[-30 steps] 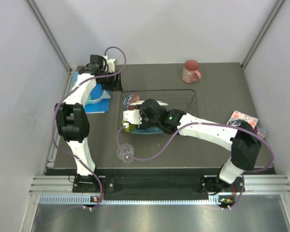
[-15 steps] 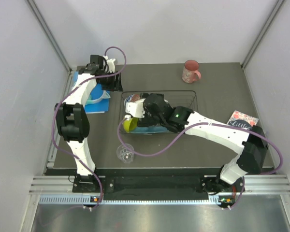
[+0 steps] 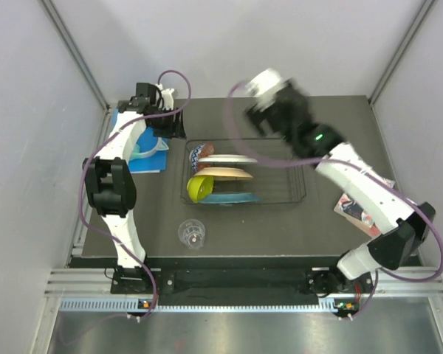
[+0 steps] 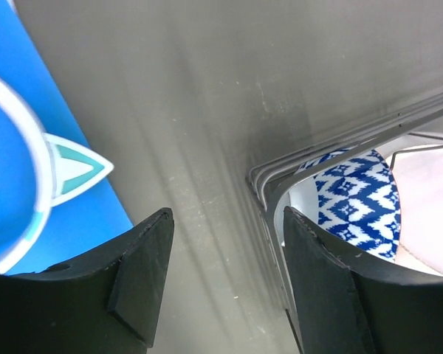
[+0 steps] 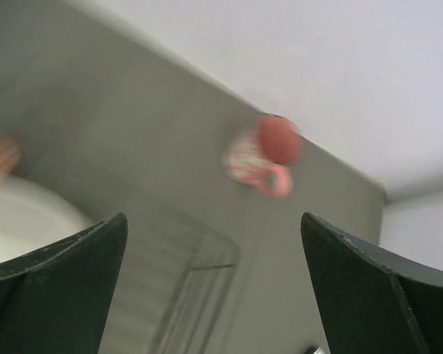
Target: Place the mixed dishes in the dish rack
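Right fingers (image 5: pixel 52 287) spread, empty | pink mug (image 5: pixel 262 158) ahead, well apart

My overhead view looks steeply down from behind the arm bases (image 3: pixel 129 279) at 6 o'clock and covers the whole tabletop (image 3: pixel 244 228). The left wrist camera sits close over the tabletop and looks between its fingers (image 4: pixel 144 273) at the dish rack (image 4: pixel 269 184) corner, which the overhead also shows. The right wrist camera is higher and blurred. It faces the pink mug (image 5: pixel 262 155) toward 12 o'clock.

teal cat-ear headphones (image 3: pixel 152 150) at left, printed card (image 3: pixel 348 206) at right
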`<action>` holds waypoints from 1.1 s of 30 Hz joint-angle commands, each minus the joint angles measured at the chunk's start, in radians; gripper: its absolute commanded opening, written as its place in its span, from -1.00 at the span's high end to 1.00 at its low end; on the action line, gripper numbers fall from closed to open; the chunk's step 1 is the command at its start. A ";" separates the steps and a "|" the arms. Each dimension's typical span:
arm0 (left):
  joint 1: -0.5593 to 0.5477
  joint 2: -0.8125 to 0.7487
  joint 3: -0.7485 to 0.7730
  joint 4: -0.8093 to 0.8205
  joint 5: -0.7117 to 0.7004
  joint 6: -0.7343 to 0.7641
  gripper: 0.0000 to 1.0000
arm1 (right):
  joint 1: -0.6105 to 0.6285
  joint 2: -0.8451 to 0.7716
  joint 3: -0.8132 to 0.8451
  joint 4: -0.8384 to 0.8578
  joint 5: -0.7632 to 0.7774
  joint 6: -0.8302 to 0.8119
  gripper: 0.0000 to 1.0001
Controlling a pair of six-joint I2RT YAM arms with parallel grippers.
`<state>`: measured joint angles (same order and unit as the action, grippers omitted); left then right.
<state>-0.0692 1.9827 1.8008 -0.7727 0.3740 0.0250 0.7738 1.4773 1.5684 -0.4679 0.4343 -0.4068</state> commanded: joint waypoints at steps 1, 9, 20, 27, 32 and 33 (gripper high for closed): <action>0.029 -0.051 0.101 -0.017 0.008 -0.008 -0.36 | -0.459 0.032 0.151 0.090 -0.270 0.581 -0.99; 0.126 -0.087 0.141 -0.031 0.071 -0.037 -0.58 | -0.545 0.579 0.775 -0.046 -0.163 0.556 -1.00; 0.193 -0.128 0.109 -0.046 0.149 -0.083 -0.98 | -0.525 0.830 0.765 0.087 -0.244 0.556 -0.88; 0.192 -0.145 0.078 -0.017 0.161 -0.103 -0.98 | -0.525 0.824 0.673 0.110 -0.218 0.494 -0.84; 0.192 -0.151 0.058 -0.010 0.169 -0.117 -0.98 | -0.524 0.844 0.659 0.114 -0.241 0.488 -0.75; 0.192 -0.157 0.057 -0.010 0.171 -0.119 -0.98 | -0.522 0.847 0.660 0.110 -0.240 0.488 -0.67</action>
<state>0.1226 1.8809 1.8782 -0.8127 0.5182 -0.0757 0.2409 2.3402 2.2185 -0.4088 0.2100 0.0959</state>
